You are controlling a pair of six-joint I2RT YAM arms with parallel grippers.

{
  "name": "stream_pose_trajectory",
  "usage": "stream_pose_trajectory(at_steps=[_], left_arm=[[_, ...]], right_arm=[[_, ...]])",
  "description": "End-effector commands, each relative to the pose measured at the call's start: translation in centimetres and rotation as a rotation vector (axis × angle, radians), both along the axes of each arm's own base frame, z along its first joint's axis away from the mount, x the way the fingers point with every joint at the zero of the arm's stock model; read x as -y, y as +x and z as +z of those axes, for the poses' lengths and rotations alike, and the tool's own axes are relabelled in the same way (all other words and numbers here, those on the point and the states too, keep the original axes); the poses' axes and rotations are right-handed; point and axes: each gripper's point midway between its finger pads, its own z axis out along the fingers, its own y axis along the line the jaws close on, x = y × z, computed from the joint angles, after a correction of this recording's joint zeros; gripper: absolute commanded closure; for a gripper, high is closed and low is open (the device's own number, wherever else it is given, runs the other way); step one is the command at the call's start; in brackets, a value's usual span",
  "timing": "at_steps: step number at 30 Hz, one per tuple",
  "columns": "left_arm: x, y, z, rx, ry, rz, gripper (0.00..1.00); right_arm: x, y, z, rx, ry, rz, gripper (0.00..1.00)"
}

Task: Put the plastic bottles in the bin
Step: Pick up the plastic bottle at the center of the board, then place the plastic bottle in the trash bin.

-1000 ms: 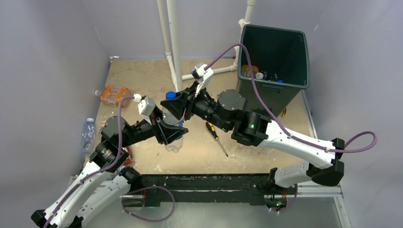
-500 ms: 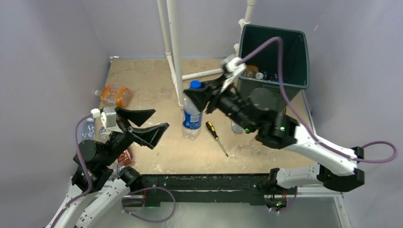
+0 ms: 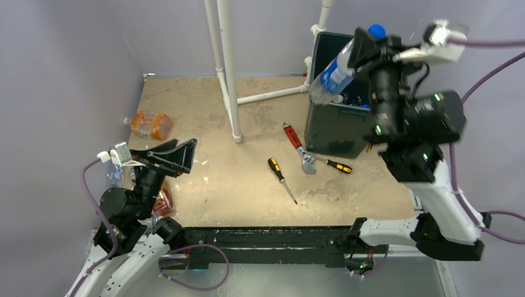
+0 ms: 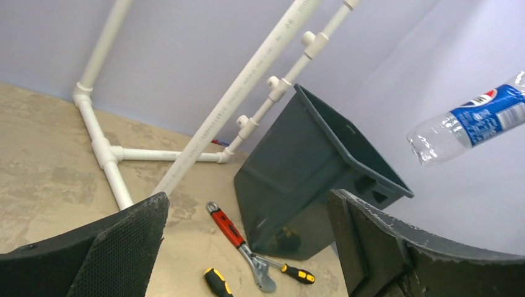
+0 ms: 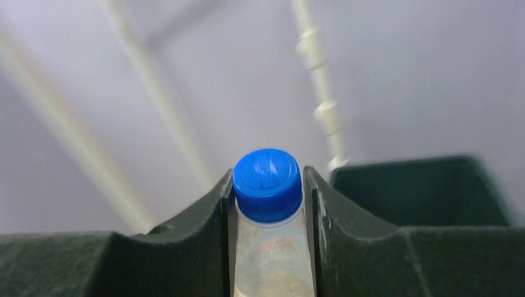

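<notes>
blue-capped pepsi bottle (image 5: pixel 270 260) is clamped at the neck by the right gripper (image 5: pixel 267 185), with one finger pressed on each side just below the cap. the bottle is held tilted in the air, cap uppermost, with its base over the near left rim of the bin (image 3: pixel 337 127). it is not inside the bin. the left gripper (image 3: pixel 176 154) is spread wide, with nothing between its fingers, above the left part of the table (image 3: pixel 204 105).

quantities:
- two grippers and one bin.
- at least four bottles outside the bin: the held one, one orange bottle (image 3: pixel 150 124) lying near the far left edge, one clear bottle (image 3: pixel 113 176) at the left edge and one red bottle, both partly hidden by the left arm.
- one screwdriver (image 3: pixel 282 178) at mid-table.
- a second screwdriver (image 3: pixel 332 165) beside the bin, its tip at the head of the single wrench (image 3: pixel 297 147).

changes from half a second ago:
- the bottle was then held beside the pipe frame (image 3: pixel 229 74) over mid-table. it has been raised and carried to the bin.
- the wrench and the second screwdriver, then covered by the right arm, are exposed.
- the left gripper has been moved to the left.

contents: parts of binned bottles (image 3: pixel 347 99) are seen inside the bin. their number cannot be told.
</notes>
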Motion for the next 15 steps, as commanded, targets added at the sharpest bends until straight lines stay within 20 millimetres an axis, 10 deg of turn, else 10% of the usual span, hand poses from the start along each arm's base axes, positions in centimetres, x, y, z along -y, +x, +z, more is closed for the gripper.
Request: stream_pose_trajectory(at_steps=[1,8,15], left_arm=[[0.4,2.0,-0.5,-0.043,-0.039,0.043,0.01],[3.1,4.9,-3.4,-0.182,-0.006,0.014,0.02],[3.2,5.5,-6.5,-0.288,-0.003,0.04,0.01]], right_arm=[[3.7,5.9,0.0,-0.057,-0.024,-0.246,1.0],[8.5,8.5,1.7,0.019,0.021,-0.518,1.0],[14.0,17.8,-6.8,-0.17,-0.006,-0.651,1.0]])
